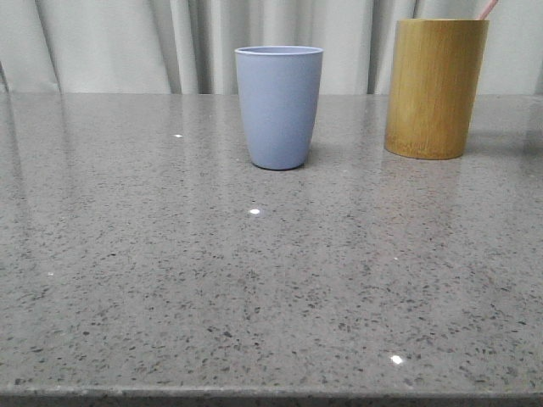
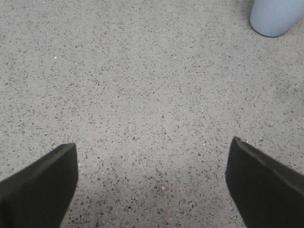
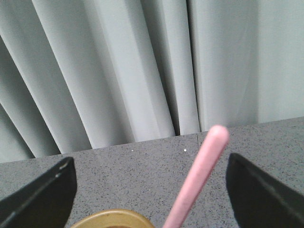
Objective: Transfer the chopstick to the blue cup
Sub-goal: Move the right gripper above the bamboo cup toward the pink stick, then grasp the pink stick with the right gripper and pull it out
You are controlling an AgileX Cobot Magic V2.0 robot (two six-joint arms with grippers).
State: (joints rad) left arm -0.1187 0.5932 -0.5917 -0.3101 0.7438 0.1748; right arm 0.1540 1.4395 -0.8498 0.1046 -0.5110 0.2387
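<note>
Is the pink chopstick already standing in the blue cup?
No: in the front view the chopstick pokes out of the bamboo holder, while the blue cup stands apart.

We find neither arm in the front view — only the wrist cameras show us the grippers. Our left gripper has its two dark fingers spread wide apart, with nothing between them, hanging above the speckled table. Our right gripper is likewise spread wide — its dark fingers stand clear on either side of the pink chopstick, and neither finger touches it.
</note>
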